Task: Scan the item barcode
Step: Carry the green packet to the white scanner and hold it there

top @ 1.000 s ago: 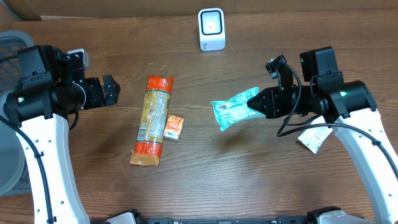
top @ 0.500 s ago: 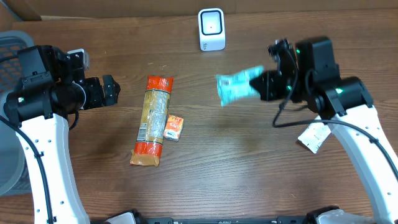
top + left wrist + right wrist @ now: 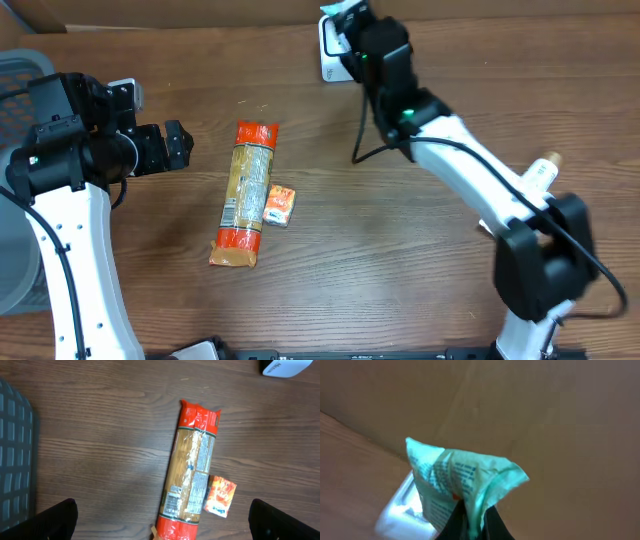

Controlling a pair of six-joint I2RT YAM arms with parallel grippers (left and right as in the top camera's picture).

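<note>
The step in hand is presenting the item. The right gripper (image 3: 472, 521) is pinched tight on one edge of the green packet (image 3: 455, 480) and holds it up just beside the scanner (image 3: 330, 62). The wrist view shows blue print on the packet, but no barcode can be made out, and I cannot tell which face looks at the scanner. The next move, I judge, calls for a small wrist turn that brings the barcode square to the scanner window, close in. The left gripper (image 3: 179, 145) is spread wide and empty, well apart from the scanner. Pasta (image 3: 245, 195) and a small box (image 3: 280, 204) lie on that same side of the scanner
</note>
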